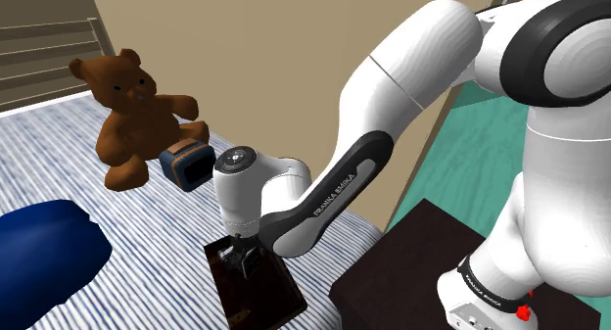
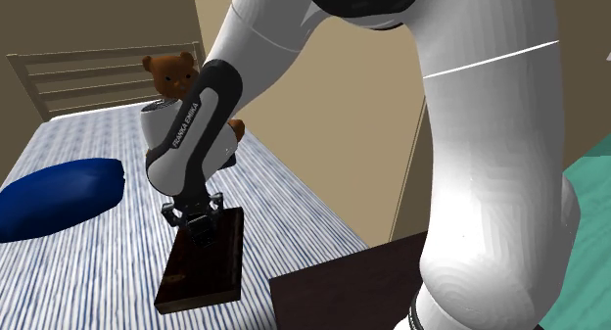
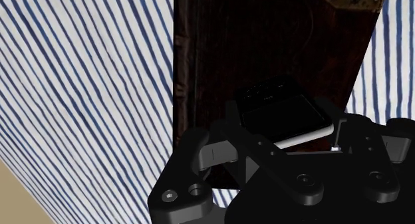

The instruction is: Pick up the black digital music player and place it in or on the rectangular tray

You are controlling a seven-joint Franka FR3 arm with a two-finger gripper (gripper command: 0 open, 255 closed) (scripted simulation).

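My black gripper (image 3: 282,126) is shut on the black digital music player (image 3: 279,113), a flat dark slab with a pale edge clasped between the fingers. It hangs directly over the rectangular tray (image 3: 266,43), a dark brown board lying on the striped bedcover. In the shoulder view the gripper (image 1: 238,264) points down onto the tray (image 1: 269,299). The second exterior view has the gripper (image 2: 204,230) low over the far half of the tray (image 2: 201,274). Whether the player touches the tray I cannot tell.
A brown teddy bear (image 1: 132,108) sits at the head of the bed, with a small blue and brown box (image 1: 188,165) beside it. A dark blue pillow (image 1: 44,250) lies at the shoulder view's left. The dark stand (image 1: 411,269) borders the bed near the tray.
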